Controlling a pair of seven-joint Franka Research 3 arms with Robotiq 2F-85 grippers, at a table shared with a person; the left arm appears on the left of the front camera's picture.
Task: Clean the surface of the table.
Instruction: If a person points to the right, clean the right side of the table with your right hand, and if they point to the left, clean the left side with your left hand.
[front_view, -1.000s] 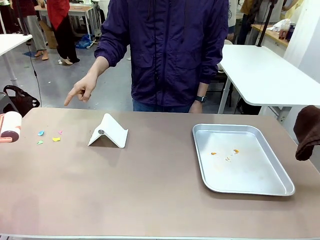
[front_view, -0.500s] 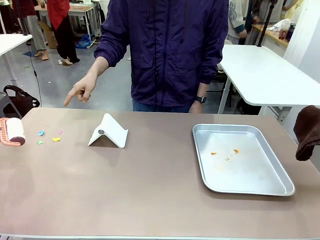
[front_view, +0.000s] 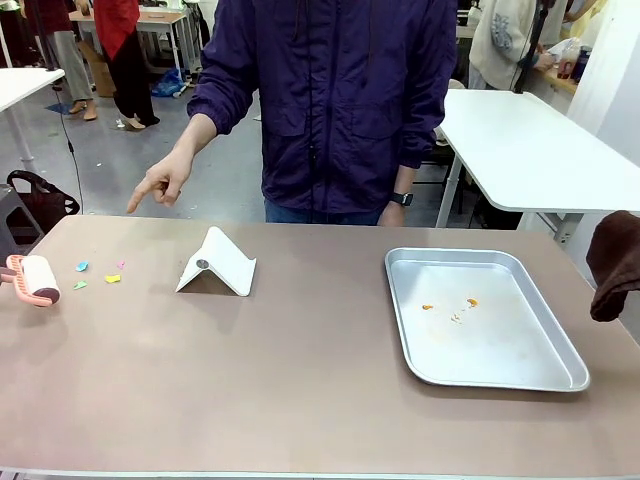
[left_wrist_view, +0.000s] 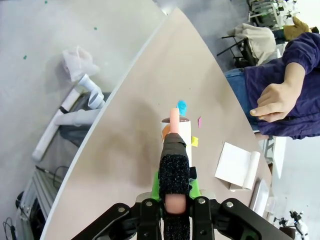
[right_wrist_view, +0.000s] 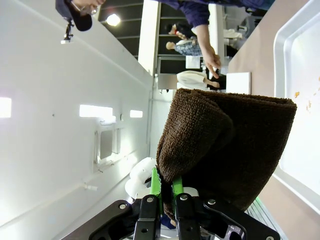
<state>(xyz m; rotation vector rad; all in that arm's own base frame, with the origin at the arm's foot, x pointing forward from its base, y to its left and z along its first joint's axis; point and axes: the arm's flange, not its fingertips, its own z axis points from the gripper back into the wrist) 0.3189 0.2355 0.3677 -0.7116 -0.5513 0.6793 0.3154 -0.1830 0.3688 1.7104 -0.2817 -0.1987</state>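
Table (left_wrist_view: 131, 127) lies beneath left claw (left_wrist_view: 175, 189) clamping lint roller (left_wrist_view: 176, 134).

Table (front_view: 300, 390) across lower frame. Roller (front_view: 38, 281) at far left edge, over table; contact unclear. Scraps (front_view: 112, 278) on table just right of roller, apart from it. Stand (front_view: 217, 264) on table right of scraps, left of centre. Tray (front_view: 500, 345) on table in right half, crumbs (front_view: 455, 308) inside near its middle. Cloth (front_view: 612, 265) at right edge, right of tray. Person (front_view: 340, 100) behind table, top centre; hand (front_view: 158, 185) upper left, behind scraps.
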